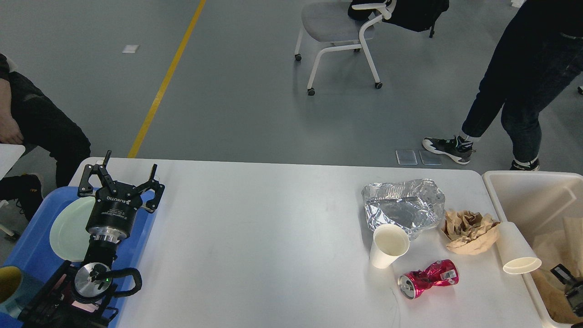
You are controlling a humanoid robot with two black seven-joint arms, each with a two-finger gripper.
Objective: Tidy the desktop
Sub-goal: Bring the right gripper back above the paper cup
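Observation:
The white desktop [273,228] carries litter on its right side: a crumpled foil tray [403,205], an upright paper cup [388,245], a crushed red can [428,278], a wad of brown paper [469,230] and a second paper cup [515,249] lying on its side at the table's right edge. My left gripper [130,164] hovers open and empty at the far left, over the edge of the blue tray, far from the litter. A small black part of my right gripper [569,284] shows at the lower right over the bin; its fingers cannot be made out.
A blue tray [32,259] at the left holds a pale green plate [68,228] and a yellow-lined cup [9,284]. A cream-white bin [510,191] at the right holds brown paper [553,255]. A person [514,77] walks behind the table, near a white chair [339,32]. Someone sits at the far left.

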